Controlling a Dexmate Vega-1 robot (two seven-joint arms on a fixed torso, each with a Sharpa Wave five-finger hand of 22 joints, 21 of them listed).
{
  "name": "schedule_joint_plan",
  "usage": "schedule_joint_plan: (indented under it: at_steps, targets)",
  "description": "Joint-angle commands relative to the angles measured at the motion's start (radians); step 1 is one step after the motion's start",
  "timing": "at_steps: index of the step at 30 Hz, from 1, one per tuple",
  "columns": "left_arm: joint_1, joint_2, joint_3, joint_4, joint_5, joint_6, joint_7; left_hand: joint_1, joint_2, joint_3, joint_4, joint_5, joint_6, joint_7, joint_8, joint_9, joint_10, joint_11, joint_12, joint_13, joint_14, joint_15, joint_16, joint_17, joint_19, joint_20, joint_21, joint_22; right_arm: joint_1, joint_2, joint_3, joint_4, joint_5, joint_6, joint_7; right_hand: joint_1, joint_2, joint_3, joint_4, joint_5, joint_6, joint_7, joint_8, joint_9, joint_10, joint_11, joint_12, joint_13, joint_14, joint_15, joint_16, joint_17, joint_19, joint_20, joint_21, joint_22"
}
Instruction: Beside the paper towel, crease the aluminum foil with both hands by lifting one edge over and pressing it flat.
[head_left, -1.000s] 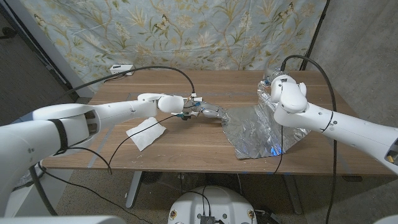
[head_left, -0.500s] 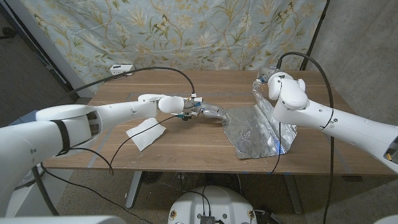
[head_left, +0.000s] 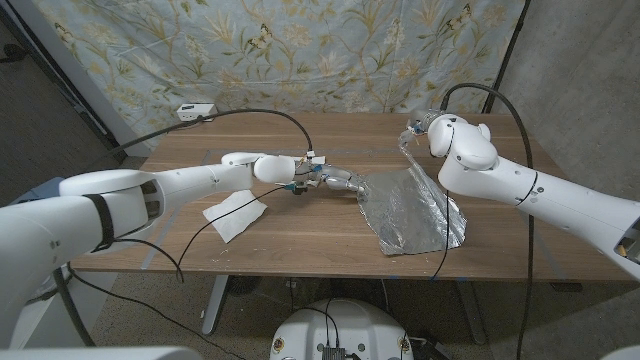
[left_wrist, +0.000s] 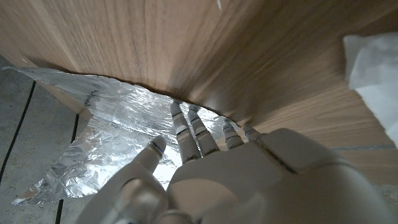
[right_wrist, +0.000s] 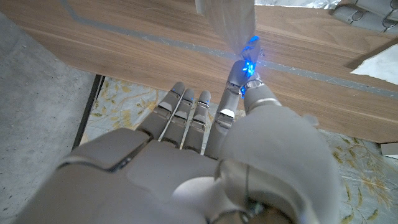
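Nearest the robot, the one paper towel (head_left: 236, 213) lies flat on the worktop (head_left: 300, 235), on the near side of the left forearm and well short of the left hand (head_left: 340, 181). That hand reaches across to the single sheet of aluminum foil (head_left: 405, 212) and its fingers (left_wrist: 186, 134) are stretched out, apart, resting on the foil's nearer side edge as if pinning it; it grips nothing that I can see.

The foil spreads away from the left hand toward the right arm, crumpled and mostly lying down. Its far corner is drawn up off the worktop into a twisted strip that runs to the right hand (head_left: 428, 128), which hangs above the back of the sheet. In the right wrist view the thumb and one finger of the right hand (right_wrist: 247, 84) pinch that strip, the other fingers lying loosely alongside.

By my reckoning the task is about at its midpoint: one edge is lifted, the other side is anchored, but the raised part is not yet carried over the sheet, and no crease is pressed. What is left is to bring the lifted edge across and flatten it down with both hands.

Count: one foil sheet, one paper towel, two hands at work.
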Motion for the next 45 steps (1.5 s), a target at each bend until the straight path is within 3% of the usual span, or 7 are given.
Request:
schedule_joint_plan:
  at_steps: [1,15,28,45]
  targets:
    - [0.009,0.013,-0.003,-0.02,-0.003,0.015,-0.002,0.011,-0.002,0.003,-0.006,-0.005,0.006,0.006,0.007,0.006,0.009,0.013,0.008,0.005,0.008,0.003,-0.001,0.001,-0.101,0.008,0.0,0.002,-0.025,0.013,0.041,0.005,0.087,0.016,-0.032,0.013,-0.002,-0.005,0.002,-0.003,0.001,0.005,-0.003,0.003,-0.001,0.007,-0.003,0.002,0.006,0.007,-0.005,0.002,0.006,0.005,0.004,0.004]
    - [0.016,0.026,-0.003,-0.045,-0.007,0.032,-0.001,0.017,0.001,0.007,-0.011,-0.005,0.003,0.005,0.006,0.006,0.007,0.014,0.008,0.005,0.009,0.002,-0.001,0.001,-0.098,0.01,0.001,0.002,-0.041,0.034,0.073,0.02,0.181,0.024,-0.081,0.016,0.001,-0.007,0.002,-0.003,0.0,0.005,-0.004,0.005,0.001,0.011,-0.001,0.002,0.009,0.009,-0.004,0.003,0.009,0.006,0.006,0.004]
    - [0.017,0.008,-0.006,-0.02,-0.015,0.018,-0.005,0.024,0.004,0.012,-0.017,-0.005,0.004,0.004,0.007,0.006,0.007,0.016,0.008,0.005,0.009,0.003,-0.001,0.0,-0.094,0.011,0.001,0.002,-0.079,0.043,0.167,0.051,0.333,0.085,-0.103,0.019,0.004,-0.01,0.003,-0.004,-0.003,0.009,-0.005,0.007,0.0,0.015,-0.001,0.003,0.011,0.013,-0.004,0.004,0.011,0.011,0.007,0.004]
    - [0.021,-0.011,-0.007,-0.002,-0.016,0.012,-0.011,0.032,0.006,0.016,-0.025,-0.004,-0.001,0.006,0.005,0.007,0.003,0.017,0.008,0.005,0.01,0.003,-0.001,0.0,-0.091,0.014,0.001,0.002,-0.115,0.052,0.242,0.073,0.476,0.132,-0.138,0.019,0.008,-0.017,0.006,-0.006,-0.034,0.026,-0.016,0.013,-0.002,0.03,-0.001,0.003,0.018,0.025,-0.001,0.005,0.022,0.021,0.011,0.005]
